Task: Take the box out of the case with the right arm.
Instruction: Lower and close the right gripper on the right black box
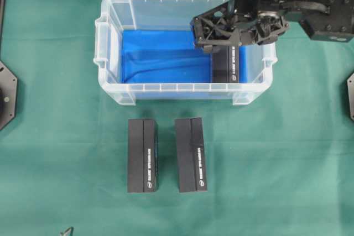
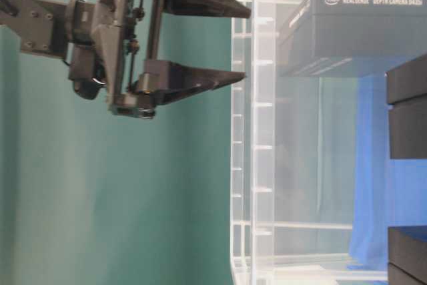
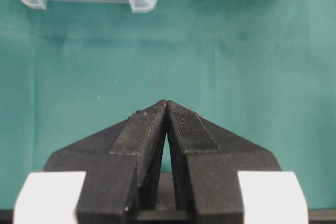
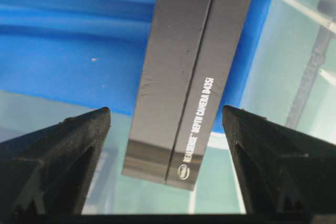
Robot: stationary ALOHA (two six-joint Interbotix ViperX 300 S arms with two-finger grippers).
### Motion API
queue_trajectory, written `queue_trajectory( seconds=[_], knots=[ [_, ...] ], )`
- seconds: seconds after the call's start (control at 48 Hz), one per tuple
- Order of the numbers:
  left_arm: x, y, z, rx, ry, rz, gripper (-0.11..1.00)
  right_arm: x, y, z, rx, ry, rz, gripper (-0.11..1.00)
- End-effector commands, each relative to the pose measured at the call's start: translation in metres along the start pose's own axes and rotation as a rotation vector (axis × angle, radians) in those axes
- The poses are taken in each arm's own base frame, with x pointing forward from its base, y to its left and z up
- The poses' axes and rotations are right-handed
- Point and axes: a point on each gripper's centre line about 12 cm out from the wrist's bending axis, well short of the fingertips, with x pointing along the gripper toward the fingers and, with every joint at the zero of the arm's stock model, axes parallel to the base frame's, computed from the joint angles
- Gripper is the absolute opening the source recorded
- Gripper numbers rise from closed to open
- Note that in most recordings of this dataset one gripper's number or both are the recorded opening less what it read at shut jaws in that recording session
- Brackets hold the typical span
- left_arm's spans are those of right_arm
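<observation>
Right gripper [image 4: 167, 124]: all black, pointed lattice-frame fingers [image 4: 63, 150], spread wide, nothing between them but air. Just below the gap, one box [image 4: 191, 72]: matte black, long, flat, seam down its length, white print along one edge; lying on the blue sheet [image 1: 160, 56] inside the case [image 1: 110, 42], at its right end. Case: clear ribbed plastic, rimmed, side handles. Beyond the case, well clear of the fingers, two more boxes [image 1: 142, 155] [image 1: 191, 155] on green cloth [image 1: 66, 153]; three in all. Top end of the cased box hidden under the gripper from overhead; possibly touching the case wall. Left gripper [image 3: 167, 109]: ridged pads pressed together, empty.
</observation>
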Motion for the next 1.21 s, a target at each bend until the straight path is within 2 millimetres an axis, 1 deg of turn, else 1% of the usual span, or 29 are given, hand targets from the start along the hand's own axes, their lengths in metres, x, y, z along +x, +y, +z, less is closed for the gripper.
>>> queue_trajectory(
  seconds=[0.0,0.208,0.542,0.688,0.875,1.188],
  knots=[
    [-0.002,0.0,0.005,-0.002,-0.01,0.004,0.02,-0.002,0.0,0.0,0.007,-0.008,0.011,0.89],
    [-0.002,0.0,0.005,0.0,-0.01,0.004,0.02,0.008,-0.002,0.0,0.015,-0.02,0.006,0.89],
    [-0.002,0.0,0.006,-0.003,-0.013,0.003,0.02,0.035,-0.001,-0.005,0.026,-0.004,0.005,0.89],
    [-0.002,0.0,0.006,-0.002,-0.013,0.002,0.02,0.042,-0.003,-0.006,0.031,-0.001,-0.011,0.89],
    [0.0,0.0,0.005,-0.002,-0.008,0.004,0.02,0.05,-0.002,-0.007,0.036,0.005,-0.017,0.89],
    [0.0,0.0,0.005,0.003,-0.008,0.003,0.02,0.053,-0.002,-0.006,0.039,0.008,-0.024,0.89]
  ],
)
